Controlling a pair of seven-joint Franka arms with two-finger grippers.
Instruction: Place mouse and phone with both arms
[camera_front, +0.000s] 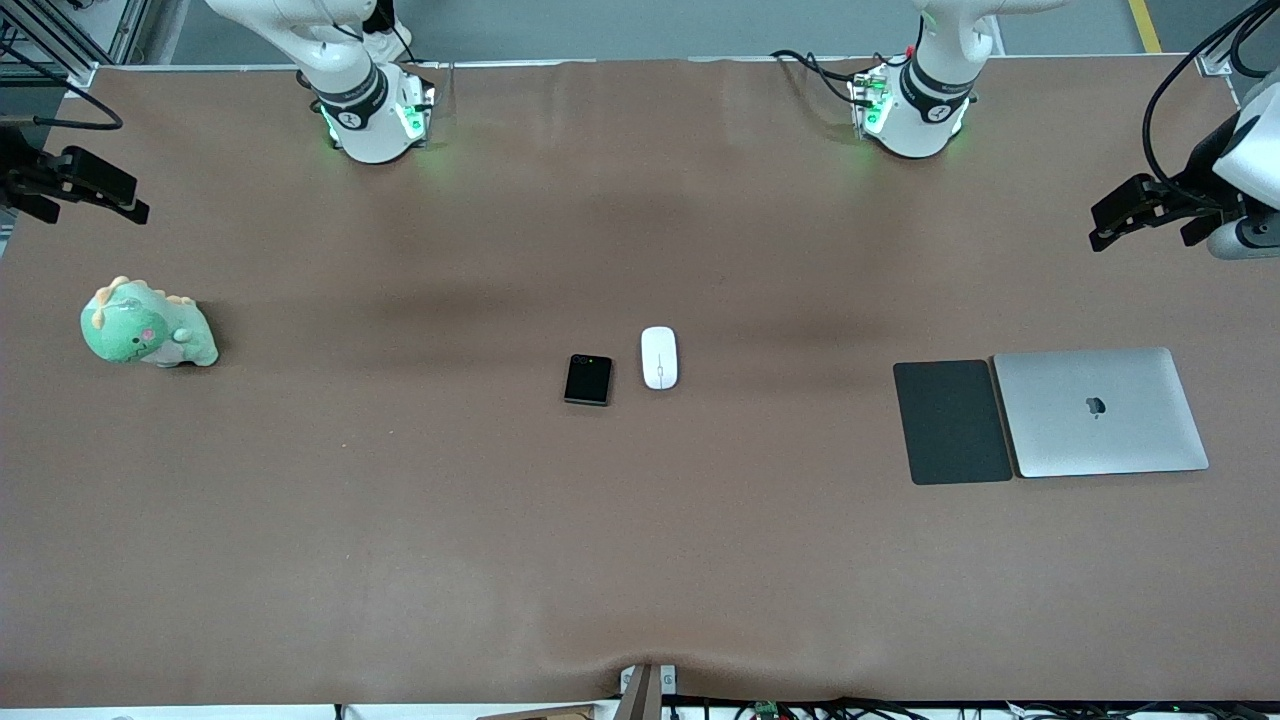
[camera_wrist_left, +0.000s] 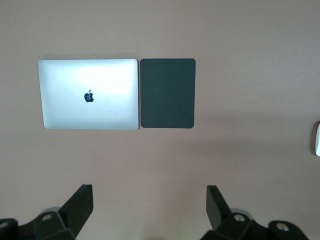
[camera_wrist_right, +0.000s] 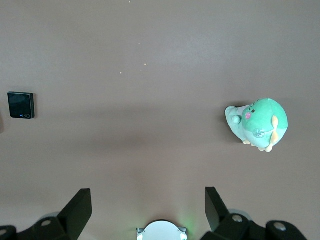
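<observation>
The white oval mouse (camera_front: 659, 357) and the black folded phone (camera_front: 588, 379) lie side by side on the brown table near its middle, the mouse toward the left arm's end. The left wrist view catches only the mouse's (camera_wrist_left: 317, 138) edge. The right wrist view shows the phone (camera_wrist_right: 21, 105) with its lenses. My left gripper (camera_front: 1105, 228) hangs open and empty high over the left arm's end of the table; in its own view the left gripper (camera_wrist_left: 149, 200) is over bare table. My right gripper (camera_front: 125, 200) hangs open and empty over the right arm's end, also shown open (camera_wrist_right: 148, 202).
A closed silver laptop (camera_front: 1100, 411) (camera_wrist_left: 88, 94) and a dark-grey pad (camera_front: 951, 422) (camera_wrist_left: 167, 93) lie together toward the left arm's end. A green plush dinosaur (camera_front: 147, 325) (camera_wrist_right: 260, 123) sits toward the right arm's end. Both bases stand along the table's edge farthest from the camera.
</observation>
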